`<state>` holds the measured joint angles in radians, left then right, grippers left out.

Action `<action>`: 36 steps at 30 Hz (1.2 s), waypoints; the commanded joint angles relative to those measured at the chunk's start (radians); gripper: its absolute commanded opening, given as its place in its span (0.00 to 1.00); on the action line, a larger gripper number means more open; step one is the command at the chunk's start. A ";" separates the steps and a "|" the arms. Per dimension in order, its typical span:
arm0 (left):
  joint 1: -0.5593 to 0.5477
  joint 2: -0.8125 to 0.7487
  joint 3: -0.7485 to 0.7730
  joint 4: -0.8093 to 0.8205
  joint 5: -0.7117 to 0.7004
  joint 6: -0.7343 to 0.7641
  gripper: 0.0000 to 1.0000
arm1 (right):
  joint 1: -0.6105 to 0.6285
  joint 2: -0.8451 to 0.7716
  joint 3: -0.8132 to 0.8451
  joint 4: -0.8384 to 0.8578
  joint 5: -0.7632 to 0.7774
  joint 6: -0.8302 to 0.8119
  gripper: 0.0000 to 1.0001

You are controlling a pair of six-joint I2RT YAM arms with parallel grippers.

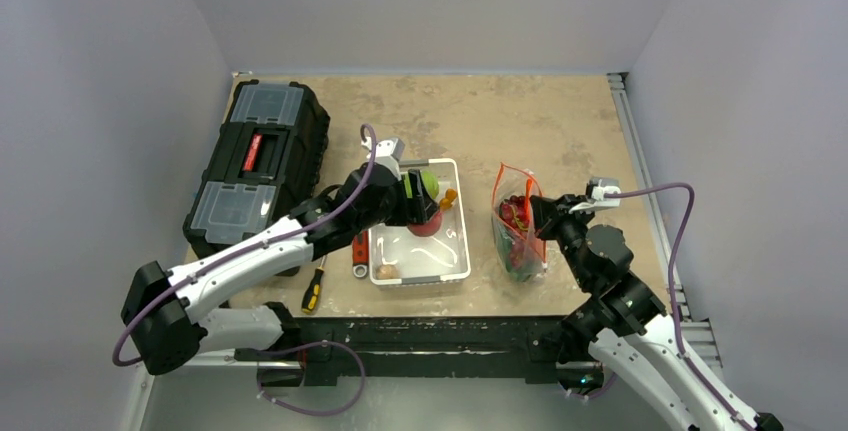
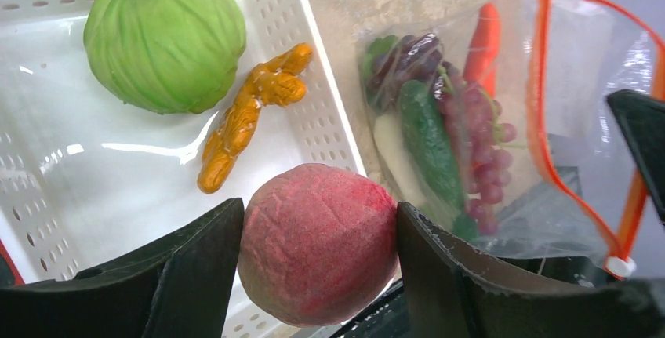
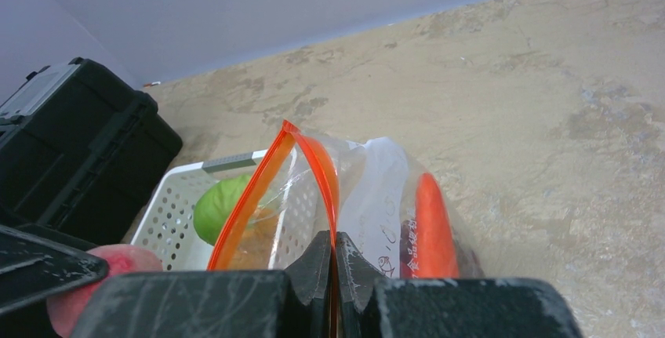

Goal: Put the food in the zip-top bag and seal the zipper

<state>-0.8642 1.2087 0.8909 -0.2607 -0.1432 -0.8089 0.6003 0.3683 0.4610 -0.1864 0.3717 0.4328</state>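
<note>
Orange zipper [image 3: 325, 173] runs near-to-far.

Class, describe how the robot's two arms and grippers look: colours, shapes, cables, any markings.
The left arm and right arm both have white links joined by bulky black joints. A purple cable loops along each. The left gripper and right gripper are black, with broad, flat, wedge-shaped fingers of scuffed matte plastic. A pale grey module sits at each wrist. No markings are legible.

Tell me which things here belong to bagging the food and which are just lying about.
Job: peach, cabbage, knobbly orange root, white tray, zip-top bag holding grapes, cucumber, carrot.
Lying about: black toolbox, yellow-handled screwdriver, red wrench.
</note>
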 commanded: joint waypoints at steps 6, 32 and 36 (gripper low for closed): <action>-0.001 -0.076 0.141 0.024 0.105 0.038 0.02 | 0.003 0.000 0.003 0.036 -0.003 -0.008 0.00; -0.128 0.301 0.503 0.279 0.395 -0.013 0.00 | 0.003 -0.021 0.002 0.028 -0.010 -0.001 0.00; -0.129 0.342 0.528 0.211 0.323 -0.014 0.00 | 0.003 -0.048 -0.001 0.023 -0.005 -0.001 0.00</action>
<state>-0.9894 1.5280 1.3582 -0.0463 0.2291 -0.8112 0.6003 0.3500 0.4595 -0.1871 0.3714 0.4332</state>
